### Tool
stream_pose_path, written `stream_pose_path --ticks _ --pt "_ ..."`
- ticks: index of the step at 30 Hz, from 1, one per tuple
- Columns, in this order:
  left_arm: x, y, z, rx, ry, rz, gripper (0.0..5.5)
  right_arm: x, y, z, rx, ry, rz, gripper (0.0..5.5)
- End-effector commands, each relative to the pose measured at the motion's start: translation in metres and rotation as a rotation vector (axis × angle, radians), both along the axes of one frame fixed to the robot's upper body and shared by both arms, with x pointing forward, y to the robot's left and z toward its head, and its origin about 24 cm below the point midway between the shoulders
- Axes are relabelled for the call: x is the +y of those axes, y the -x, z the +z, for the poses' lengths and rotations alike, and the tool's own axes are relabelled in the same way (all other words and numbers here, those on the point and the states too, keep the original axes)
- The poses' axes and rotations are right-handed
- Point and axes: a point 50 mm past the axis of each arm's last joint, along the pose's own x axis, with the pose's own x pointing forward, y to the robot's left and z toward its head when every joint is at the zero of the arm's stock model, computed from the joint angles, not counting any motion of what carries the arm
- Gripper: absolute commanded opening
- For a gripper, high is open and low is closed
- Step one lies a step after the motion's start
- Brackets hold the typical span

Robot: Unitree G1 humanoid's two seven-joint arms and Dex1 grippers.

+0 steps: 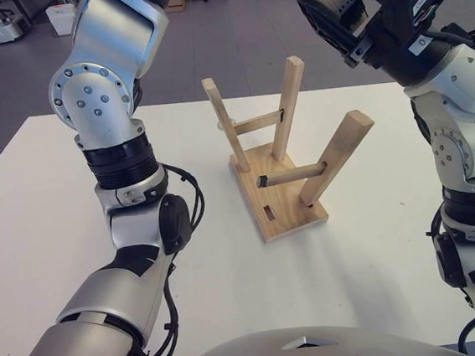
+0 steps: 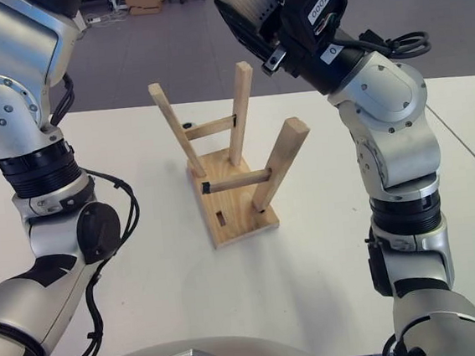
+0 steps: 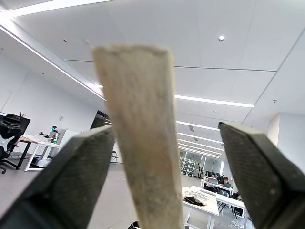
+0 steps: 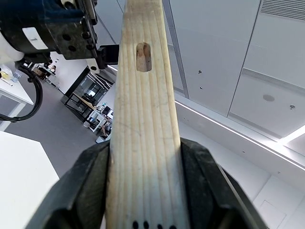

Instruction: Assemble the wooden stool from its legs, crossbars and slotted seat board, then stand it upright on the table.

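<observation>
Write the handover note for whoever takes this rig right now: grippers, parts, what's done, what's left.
Right gripper: jaws shut on the fourth leg, held high above the table.
Left gripper: jaws open around what looks like that leg's far end, not clamped.
Seat board: flat on the table, underside up.
Done: three legs stand in the board. One crossbar joins the far two. Another juts from the third leg with its end free.
Left: seat the fourth leg in the empty slot and onto the free crossbar, add any missing crossbars, then stand the stool upright.

Grey floor (image 1: 232, 35), white ceiling (image 3: 143, 24) — strip lights (image 3: 214, 101) overhead.
</observation>
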Motion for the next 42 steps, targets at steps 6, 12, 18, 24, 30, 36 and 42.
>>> stream_pose_path --ticks 6,12,18,24,30,36,42 --pt "0.003 0.002 -0.005 -0.002 -0.029 -0.015 2.35 0.002 0.000 0.004 -0.053 0.027 -0.007 2.07" --pt "0.008 0.004 -0.004 -0.023 -0.025 -0.069 1.47 0.001 0.001 0.006 -0.077 0.030 -0.014 2.07" --pt "0.018 0.005 -0.009 -0.020 -0.019 -0.080 1.02 0.001 0.004 0.008 -0.099 0.044 -0.007 2.68" --pt "0.083 0.022 -0.047 0.095 -0.023 0.125 1.02 -0.065 -0.024 -0.006 0.205 -0.298 -0.170 3.22" --pt "0.113 0.073 -0.103 0.268 -0.212 0.153 1.02 -0.100 -0.020 -0.133 0.666 -0.068 -0.393 3.22" --pt "0.110 0.093 -0.176 0.621 -0.381 0.230 1.02 -0.084 0.017 -0.252 0.952 0.354 -0.391 3.22" --pt "0.097 0.099 -0.215 0.824 -0.405 0.350 1.02 -0.044 0.027 -0.261 0.885 0.407 -0.198 3.22"
